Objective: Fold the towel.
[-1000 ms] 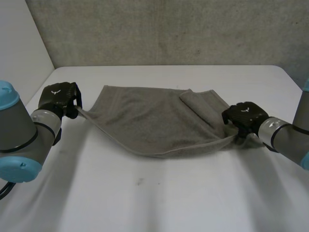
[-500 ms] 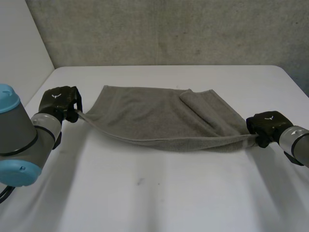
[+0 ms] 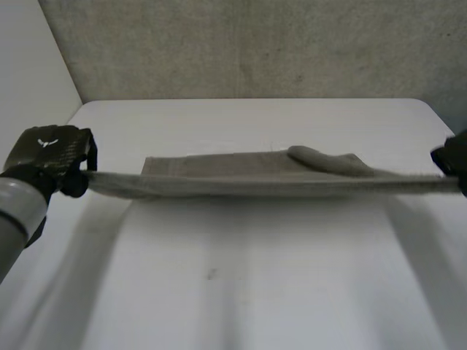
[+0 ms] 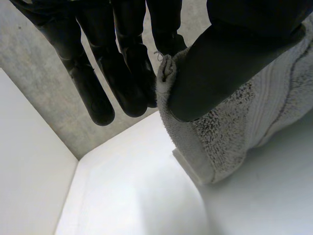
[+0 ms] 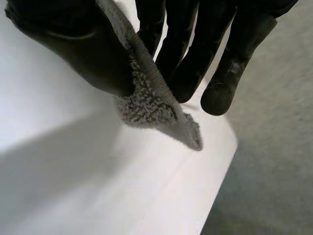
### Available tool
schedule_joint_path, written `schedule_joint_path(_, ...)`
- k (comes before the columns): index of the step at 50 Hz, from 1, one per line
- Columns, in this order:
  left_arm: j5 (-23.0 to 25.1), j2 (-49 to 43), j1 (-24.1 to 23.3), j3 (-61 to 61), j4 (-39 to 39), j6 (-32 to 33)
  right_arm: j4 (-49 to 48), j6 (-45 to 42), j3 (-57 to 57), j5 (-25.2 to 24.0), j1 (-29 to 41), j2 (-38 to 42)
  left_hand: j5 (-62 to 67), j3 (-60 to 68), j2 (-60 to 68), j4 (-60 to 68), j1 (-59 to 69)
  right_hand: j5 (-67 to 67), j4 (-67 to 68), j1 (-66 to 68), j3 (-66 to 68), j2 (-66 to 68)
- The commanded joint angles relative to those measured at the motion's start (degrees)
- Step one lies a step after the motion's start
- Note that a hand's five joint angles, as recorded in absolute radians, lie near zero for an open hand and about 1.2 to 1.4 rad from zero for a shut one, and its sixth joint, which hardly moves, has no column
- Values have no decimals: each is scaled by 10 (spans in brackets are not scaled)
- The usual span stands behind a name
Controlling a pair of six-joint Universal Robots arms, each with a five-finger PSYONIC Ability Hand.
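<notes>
While strung taut between both hands, the grey terry towel [image 3: 241, 182] crosses mid-frame, its near edge raised above the white table [image 3: 241, 292].
At frame left the left hand [image 3: 47, 157] and at the right edge the right hand [image 3: 451, 157] each pinch a corner, thumb against fingers. Judged soft, light, limp; corners give the surest hold. Concrete wall [image 3: 255, 44] behind.

Right hand [image 3: 453, 156] mostly beyond edge

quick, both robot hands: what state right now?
left robot hand: shut on the towel, pinched between thumb and fingers.
right robot hand: shut on the towel's other end, same pinch.
</notes>
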Motion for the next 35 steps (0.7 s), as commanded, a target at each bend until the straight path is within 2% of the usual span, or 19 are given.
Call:
schedule_joint_path(1,1,99,2,-58,-21,48,110,-71,6,-9,-21,-59,107,103,102,102,109,31,31,36,34,38)
schedule_joint_path(9,2,93,6,-53,-17,57,95,-70,1,-56,-40,-68,107,103,102,102,109,31,31,36,34,38)
schedule_joint_path(12,4,55,6,-52,-14,57,88,-68,7,-65,-37,-29,107,103,102,102,109,31,31,36,34,38)
schedule_joint_path(14,17,2,0,-39,-1,57,71,-67,-1,-55,-29,34,107,103,102,102,109,31,31,36,34,38)
schedule_joint_path(17,24,-31,-4,-26,8,57,63,-67,-6,-49,-26,60,107,103,102,102,109,31,31,36,34,38)
schedule_joint_path(22,22,-175,-16,72,24,53,32,-53,-75,-13,30,168,107,103,102,102,109,31,31,36,34,38)
schedule_joint_path(23,22,-175,-16,72,24,53,32,-52,-75,-13,31,168,107,103,102,102,109,31,31,36,34,38)
schedule_joint_path(25,17,-212,-20,114,24,56,25,-44,-111,2,51,198,107,103,102,102,109,31,31,36,34,38)
schedule_joint_path(27,10,-277,-25,213,23,50,17,-21,-201,30,88,251,107,103,102,102,109,31,31,36,34,38)
schedule_joint_path(28,10,-277,-25,214,23,50,17,-21,-201,31,88,251,107,103,102,102,109,31,31,36,34,38)
schedule_joint_path(30,6,-330,-26,322,24,47,11,9,-318,52,114,305,107,103,102,102,109,31,31,36,34,38)
schedule_joint_path(31,6,-330,-26,323,24,47,11,9,-319,52,114,305,107,103,102,102,109,31,31,36,34,38)
schedule_joint_path(32,6,-351,-27,383,24,42,5,29,-391,60,128,333,107,103,102,102,109,31,31,36,34,38)
schedule_joint_path(33,6,-351,-27,383,24,42,-4,52,-466,67,140,359,107,103,102,102,109,31,31,36,34,38)
schedule_joint_path(34,7,-369,-27,447,24,35,-5,52,-466,68,140,359,107,103,102,102,109,31,31,36,34,38)
schedule_joint_path(35,11,-385,-28,512,24,26,-18,80,-541,72,148,379,107,103,102,102,109,31,31,36,34,38)
